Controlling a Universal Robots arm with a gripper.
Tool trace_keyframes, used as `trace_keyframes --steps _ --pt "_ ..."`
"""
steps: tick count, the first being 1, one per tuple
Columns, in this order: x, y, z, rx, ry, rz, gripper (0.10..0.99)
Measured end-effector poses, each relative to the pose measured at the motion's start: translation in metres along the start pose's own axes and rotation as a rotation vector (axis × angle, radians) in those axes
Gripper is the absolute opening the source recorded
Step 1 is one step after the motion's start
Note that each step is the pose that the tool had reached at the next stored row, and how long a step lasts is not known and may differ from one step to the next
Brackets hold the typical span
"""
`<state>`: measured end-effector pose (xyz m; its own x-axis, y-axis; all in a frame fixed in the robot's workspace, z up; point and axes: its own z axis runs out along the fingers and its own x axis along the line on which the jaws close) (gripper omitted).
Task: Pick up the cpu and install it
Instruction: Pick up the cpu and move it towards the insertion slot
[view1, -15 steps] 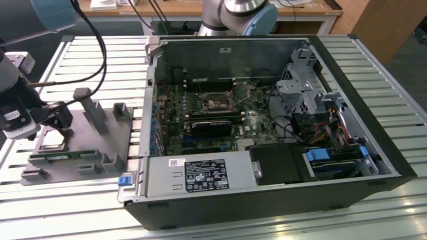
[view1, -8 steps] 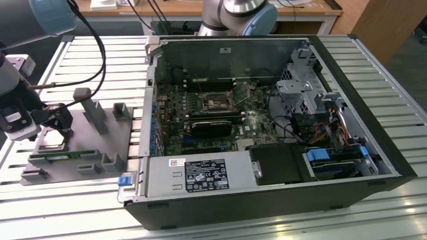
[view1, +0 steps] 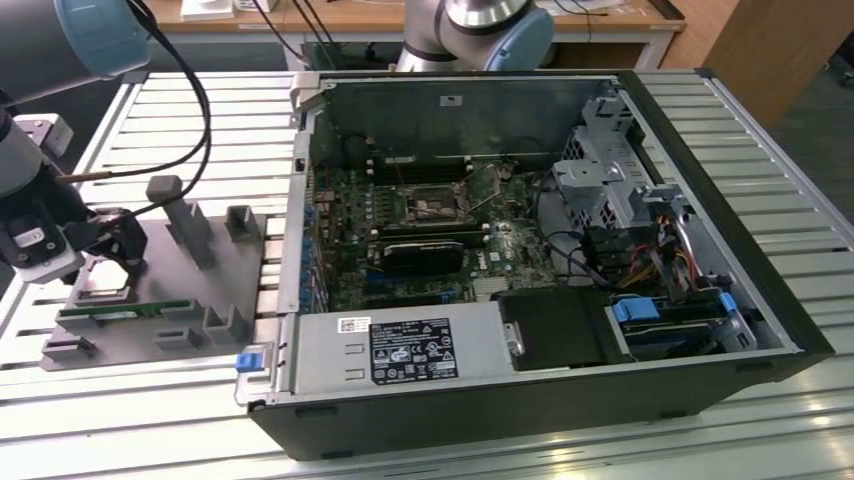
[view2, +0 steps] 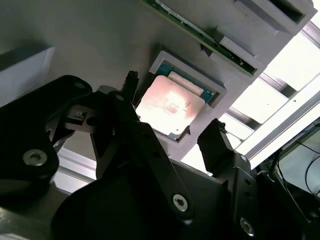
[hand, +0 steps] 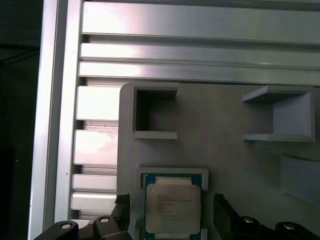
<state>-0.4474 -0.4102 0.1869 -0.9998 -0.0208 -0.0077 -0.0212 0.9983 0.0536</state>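
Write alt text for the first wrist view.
The cpu lies flat in a framed nest on a grey tray, and the open hand straddles it with a finger outside each side of the nest. Two empty holders stand elsewhere on the tray, which rests on a slatted metal table.

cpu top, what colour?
Pale silver; the cpu shows best in the first wrist view.

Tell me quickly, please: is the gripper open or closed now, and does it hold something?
Gripper: open, holding nothing; its fingers stand on either side of the cpu, which lies in its gray holder.
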Motion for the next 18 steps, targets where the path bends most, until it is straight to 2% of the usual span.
trace_keyframes --steps 5,6,12,13,18 --pt "0.0000 0.0017 0.0009 0.000 0.0001 0.000 0.749" --pt "0.0000 0.0017 0.0010 0.000 0.0000 0.000 0.678" --pt "0.0000 0.0017 0.0030 0.001 -0.0002 0.000 0.667" --pt "0.0000 0.0016 0.0036 0.002 -0.0002 0.000 0.596" --pt "0.0001 0.0016 0.0046 0.003 0.0000 0.000 0.596"
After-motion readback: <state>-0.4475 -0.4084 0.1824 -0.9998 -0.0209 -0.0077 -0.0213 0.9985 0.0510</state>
